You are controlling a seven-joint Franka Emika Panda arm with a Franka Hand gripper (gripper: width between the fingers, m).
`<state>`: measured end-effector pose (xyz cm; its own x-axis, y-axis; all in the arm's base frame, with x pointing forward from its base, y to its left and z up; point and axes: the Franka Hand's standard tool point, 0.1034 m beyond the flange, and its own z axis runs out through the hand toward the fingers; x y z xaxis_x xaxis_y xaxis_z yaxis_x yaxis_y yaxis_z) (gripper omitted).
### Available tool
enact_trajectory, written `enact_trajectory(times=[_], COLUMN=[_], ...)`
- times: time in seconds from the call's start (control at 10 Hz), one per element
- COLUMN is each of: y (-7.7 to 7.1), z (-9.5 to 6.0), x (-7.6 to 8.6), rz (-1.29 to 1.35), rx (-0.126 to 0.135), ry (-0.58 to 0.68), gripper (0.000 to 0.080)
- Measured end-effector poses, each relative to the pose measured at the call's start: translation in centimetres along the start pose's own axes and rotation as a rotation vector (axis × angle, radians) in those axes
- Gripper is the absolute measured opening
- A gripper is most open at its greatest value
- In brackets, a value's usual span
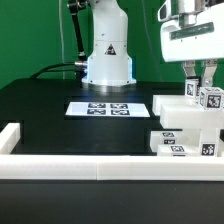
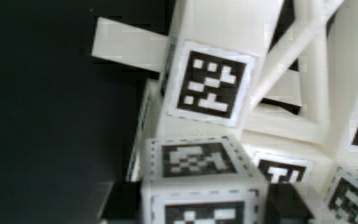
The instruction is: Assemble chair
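Several chair pieces under fingers, marker board nearby

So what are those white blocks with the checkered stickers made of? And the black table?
The white chair pieces look like hard plastic: smooth, chunky and evenly white, with crisp edges. Their black-and-white tags look like flat printed stickers, probably paper. The black table has a dull, matte top with no shine; whether that is a mat, cloth or painted board cannot be told.
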<state>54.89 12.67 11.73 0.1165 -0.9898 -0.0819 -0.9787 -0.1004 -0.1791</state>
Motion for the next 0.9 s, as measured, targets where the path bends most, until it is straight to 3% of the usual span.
enact_trajectory(times=[0.4, 0.5, 0.6, 0.9], y=[0.04, 0.05, 0.27, -0.1], z=[0.03, 0.04, 0.1, 0.21], x=[-0.23, -0.24, -0.47, -0.39], rz=[0.136, 0.097, 0.027, -0.277], rx=[0.0, 0.0, -0.021, -0.019], ry=[-0.006, -0.006, -0.011, -0.009], gripper=[0.0288, 0.0468, 0.0588, 0.0637])
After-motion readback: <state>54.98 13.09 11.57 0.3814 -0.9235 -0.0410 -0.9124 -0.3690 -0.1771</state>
